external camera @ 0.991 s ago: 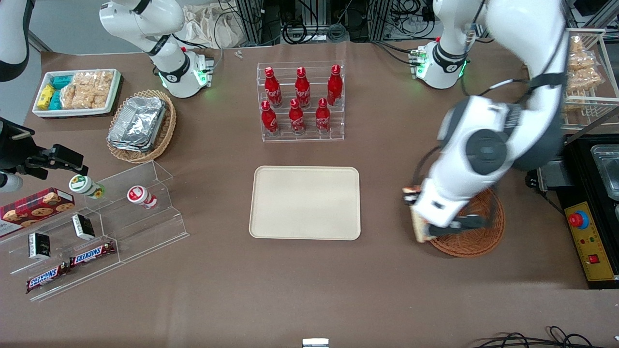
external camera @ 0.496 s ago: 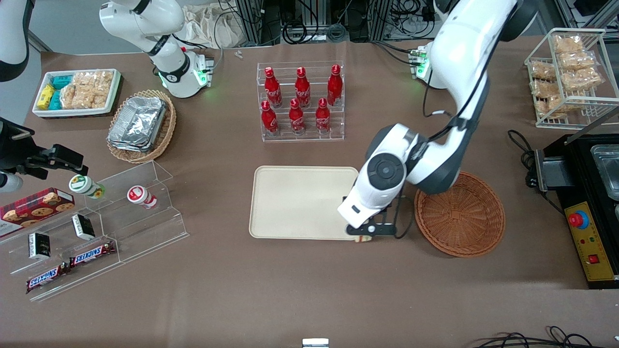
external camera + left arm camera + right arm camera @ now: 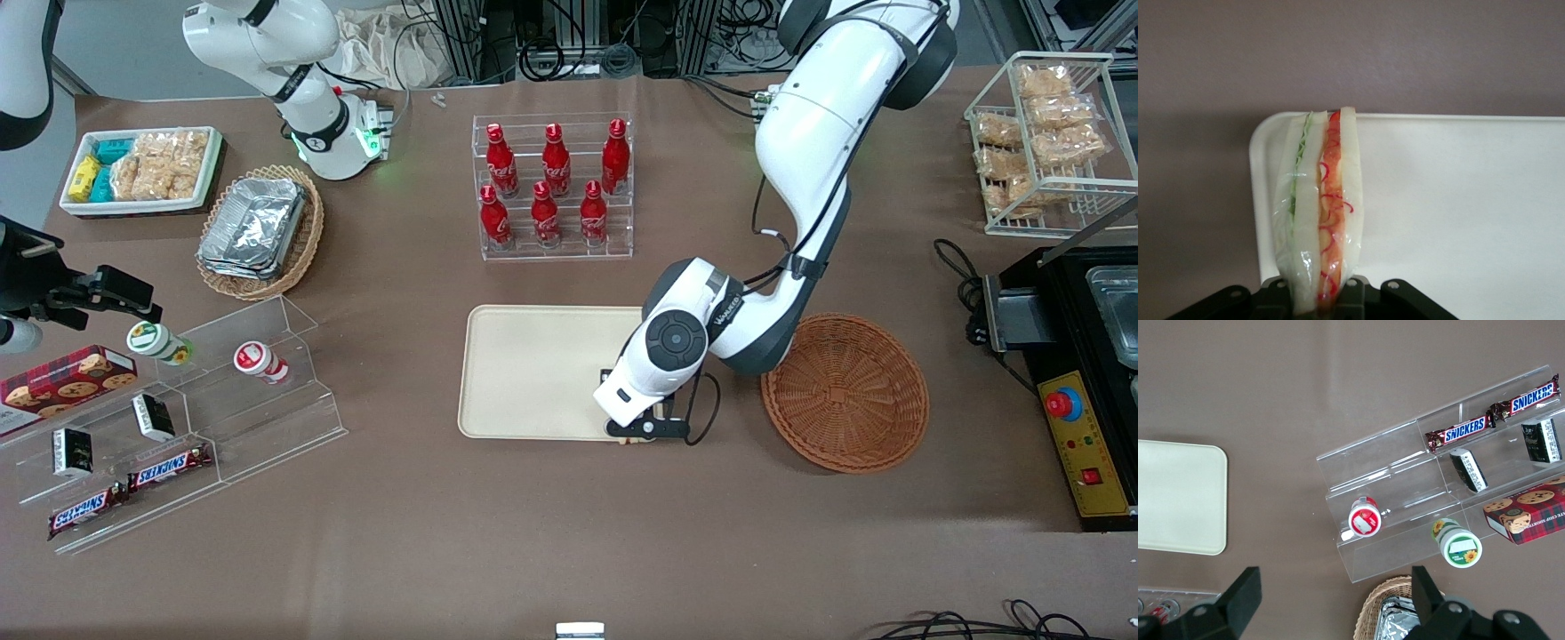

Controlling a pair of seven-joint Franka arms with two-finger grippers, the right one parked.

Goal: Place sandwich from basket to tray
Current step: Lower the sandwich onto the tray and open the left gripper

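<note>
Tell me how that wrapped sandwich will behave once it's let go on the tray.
The sandwich, pinched on edge in the hand above the tray corner, is tall and narrow, so it will probably tip flat on release. Its soft bread likely squashes under a hard grip. The glossy clear wrap may be slippery against the fingers.

I can read "SNICKERS" on the two chocolate bars (image 3: 1491, 413) lying on the clear acrylic shelf (image 3: 1405, 493); no other text is legible to me.
</note>
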